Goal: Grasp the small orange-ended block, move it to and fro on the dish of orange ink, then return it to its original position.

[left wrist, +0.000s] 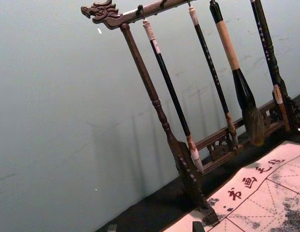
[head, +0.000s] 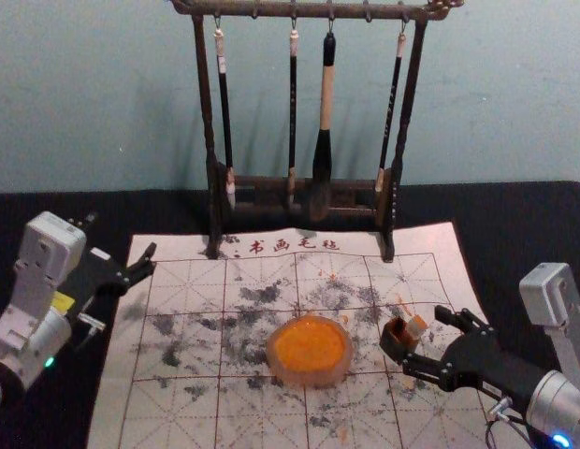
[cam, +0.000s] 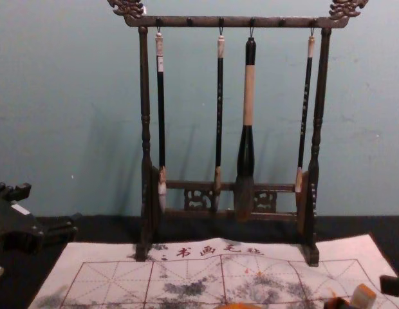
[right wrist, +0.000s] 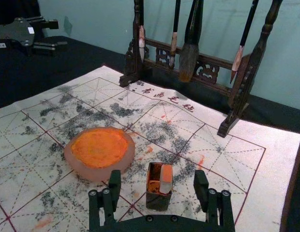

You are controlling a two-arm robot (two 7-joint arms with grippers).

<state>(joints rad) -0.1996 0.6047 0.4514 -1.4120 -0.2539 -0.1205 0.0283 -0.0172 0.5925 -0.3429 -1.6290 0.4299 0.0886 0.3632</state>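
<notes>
Block [right wrist: 166, 179], orange-ended: we locate it tilted inside a small dark open box [right wrist: 158, 200], its orange end above the rim. The box stands on the marked mat [head: 178, 412], right of the dish of orange ink [head: 274, 365] and apart from it. We find the right gripper [head: 424, 337] at the box, fingers spread (nothing pinched between them). We note the left gripper [head: 122, 239] at the mat's left edge, fingers likewise apart.
</notes>
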